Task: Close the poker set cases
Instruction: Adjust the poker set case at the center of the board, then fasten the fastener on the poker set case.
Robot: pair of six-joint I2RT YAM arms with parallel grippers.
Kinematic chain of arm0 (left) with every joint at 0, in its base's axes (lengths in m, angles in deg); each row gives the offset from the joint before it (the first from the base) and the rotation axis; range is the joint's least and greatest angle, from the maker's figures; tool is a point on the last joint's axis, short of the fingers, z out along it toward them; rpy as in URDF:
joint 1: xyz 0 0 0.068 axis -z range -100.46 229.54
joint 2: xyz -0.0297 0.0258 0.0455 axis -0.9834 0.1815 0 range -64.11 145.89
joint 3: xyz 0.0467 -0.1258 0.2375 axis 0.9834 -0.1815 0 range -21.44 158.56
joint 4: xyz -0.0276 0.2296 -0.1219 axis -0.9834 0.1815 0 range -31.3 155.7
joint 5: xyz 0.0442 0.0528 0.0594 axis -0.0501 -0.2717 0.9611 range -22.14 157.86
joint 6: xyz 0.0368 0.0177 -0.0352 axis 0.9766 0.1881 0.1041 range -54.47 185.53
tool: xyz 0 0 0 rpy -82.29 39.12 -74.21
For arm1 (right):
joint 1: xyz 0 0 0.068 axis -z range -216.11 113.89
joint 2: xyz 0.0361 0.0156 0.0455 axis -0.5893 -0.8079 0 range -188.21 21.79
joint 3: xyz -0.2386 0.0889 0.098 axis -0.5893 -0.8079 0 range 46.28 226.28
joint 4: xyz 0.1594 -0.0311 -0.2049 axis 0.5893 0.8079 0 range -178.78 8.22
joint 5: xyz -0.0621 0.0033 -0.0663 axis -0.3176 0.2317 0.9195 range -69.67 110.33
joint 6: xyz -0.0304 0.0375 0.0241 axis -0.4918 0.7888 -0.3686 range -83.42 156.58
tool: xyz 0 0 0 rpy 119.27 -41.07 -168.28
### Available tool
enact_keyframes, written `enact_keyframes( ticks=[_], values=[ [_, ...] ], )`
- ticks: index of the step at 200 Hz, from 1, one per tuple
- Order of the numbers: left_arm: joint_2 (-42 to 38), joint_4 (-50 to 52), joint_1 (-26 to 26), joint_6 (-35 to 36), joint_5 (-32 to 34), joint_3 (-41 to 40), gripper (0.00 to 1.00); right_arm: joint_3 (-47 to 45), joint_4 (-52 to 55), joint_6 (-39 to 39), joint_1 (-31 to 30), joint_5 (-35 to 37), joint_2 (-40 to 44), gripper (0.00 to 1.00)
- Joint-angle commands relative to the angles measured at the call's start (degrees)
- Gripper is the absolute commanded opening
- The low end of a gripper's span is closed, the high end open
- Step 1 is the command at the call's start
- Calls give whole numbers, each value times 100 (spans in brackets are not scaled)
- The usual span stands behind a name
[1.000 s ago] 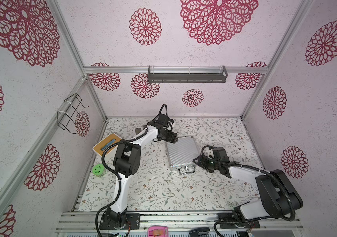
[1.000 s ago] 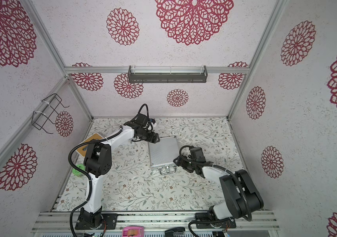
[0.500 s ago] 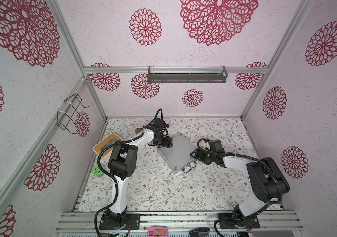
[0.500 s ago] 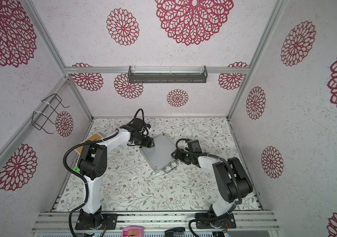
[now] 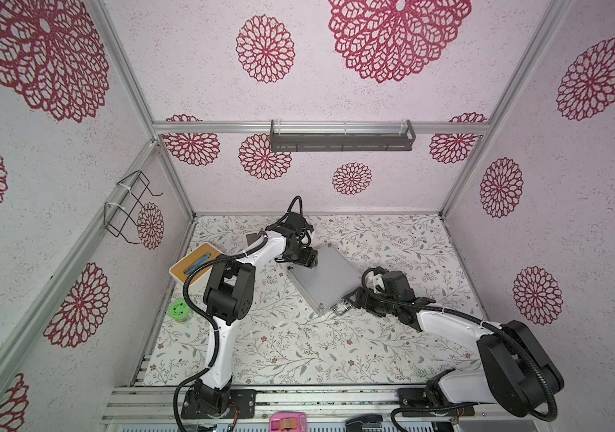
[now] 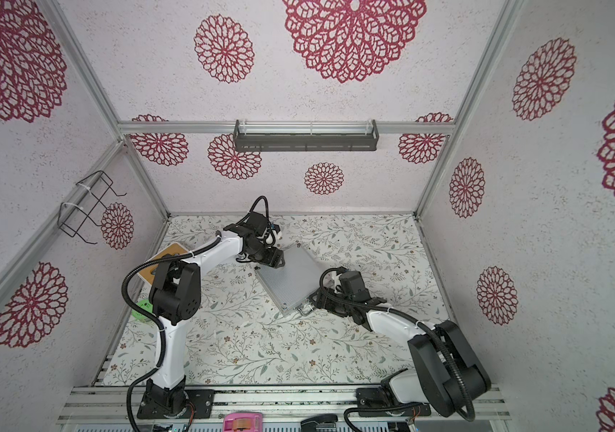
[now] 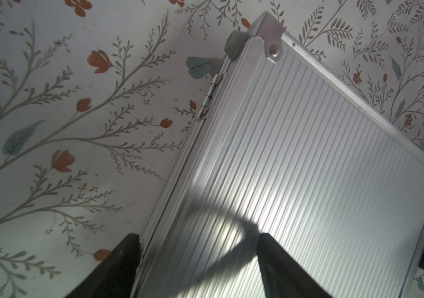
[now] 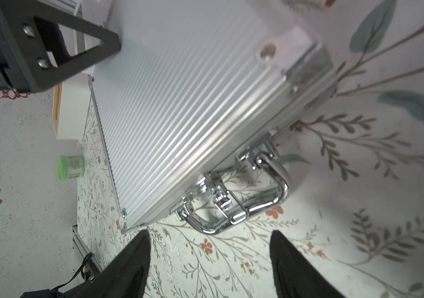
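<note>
Closed silver case (image 5: 323, 280) lies mid-frame on the floral table (image 5: 298, 355). Left claw (image 5: 304, 260), spread, straddles its upper-left edge. Right claw (image 5: 352, 299), spread, faces the handle (image 5: 341, 308) at lower right. Box (image 5: 195, 262) and green jar (image 5: 178, 310) sit left.

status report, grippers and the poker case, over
Left gripper open, straddling poker case's hinged edge. Right gripper open, short of the handle. Lid down, latches unclear. Nothing blocking.

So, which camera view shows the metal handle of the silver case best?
The right wrist view: the handle is close and large, with latches beside it. In both top views it is a tiny shiny loop on the case's edge. The left wrist view shows only the lid and a hinge.
</note>
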Motion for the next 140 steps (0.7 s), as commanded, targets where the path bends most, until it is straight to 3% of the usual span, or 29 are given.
enact_keyframes(
  ticks=[1,60,140],
  values=[
    [58,98,35,170,70,-65,74,-235,-607,516,-157,139,36,72],
    [111,68,50,233,116,-142,71,-638,-1685,884,-462,340,-384,70],
    [164,91,82,295,243,-128,70,-840,-2759,1132,-550,467,-992,58]
  ],
)
